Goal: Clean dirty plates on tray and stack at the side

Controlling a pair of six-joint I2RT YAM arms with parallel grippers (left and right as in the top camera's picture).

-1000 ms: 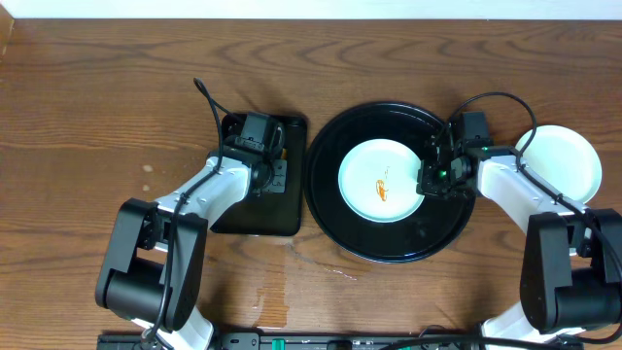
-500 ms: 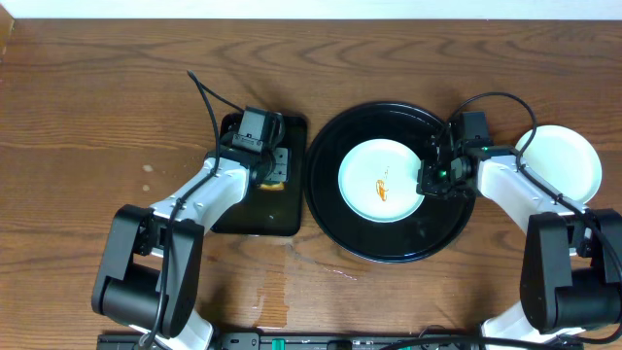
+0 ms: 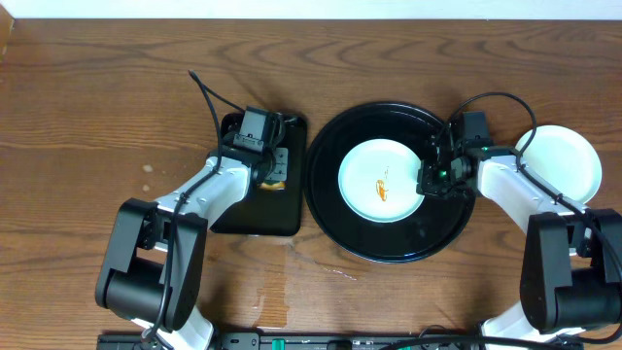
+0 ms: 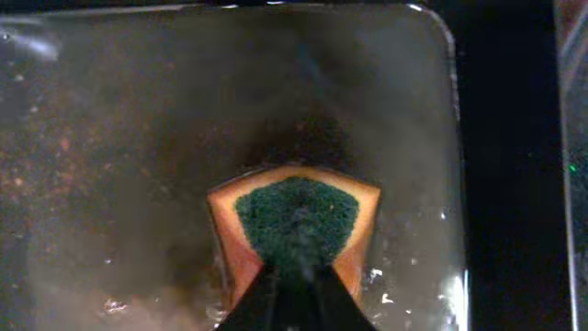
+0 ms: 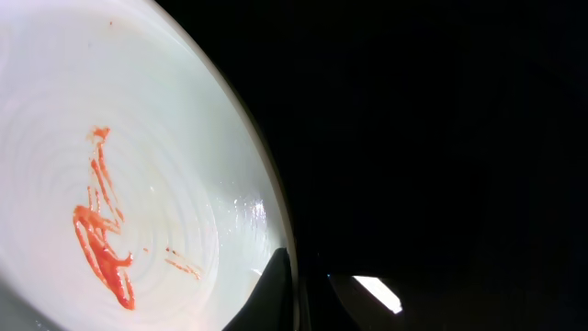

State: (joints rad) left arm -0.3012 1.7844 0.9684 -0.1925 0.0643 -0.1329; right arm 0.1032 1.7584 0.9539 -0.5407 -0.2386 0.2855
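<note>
Across the whole overhead view runs a dark wooden surface (image 3: 97, 97), with the two arms reaching in from its near edge. Right of centre sits the round tray (image 3: 335, 219), glossy black with a raised rim. Just beside it on the left, nearly touching, lies the smaller rectangular tray (image 3: 258, 214), also black; the left wrist view shows its floor wet and speckled with crumbs.

A mint plate (image 3: 374, 160) lies flat in the middle of the round tray, with black showing all around it. A second, pale plate (image 3: 564, 160) rests on the surface well to the right of the round tray, off it entirely, partly crossed by the right arm and its cable.

Inside the rectangular tray, toward its far end, is the sponge (image 4: 296, 216), dark green on top with orange sides. The left end effector (image 4: 299, 268) pinches it from the near side, its fingers pressed together on the sponge so that the sponge bulges outward.

The right end effector (image 5: 299, 276) sits at the mint plate's right edge, over the round tray. Its fingers are pressed together, and the thin rim runs straight in between them.

An orange sauce smear (image 5: 101, 244) streaks the middle of the mint plate.
</note>
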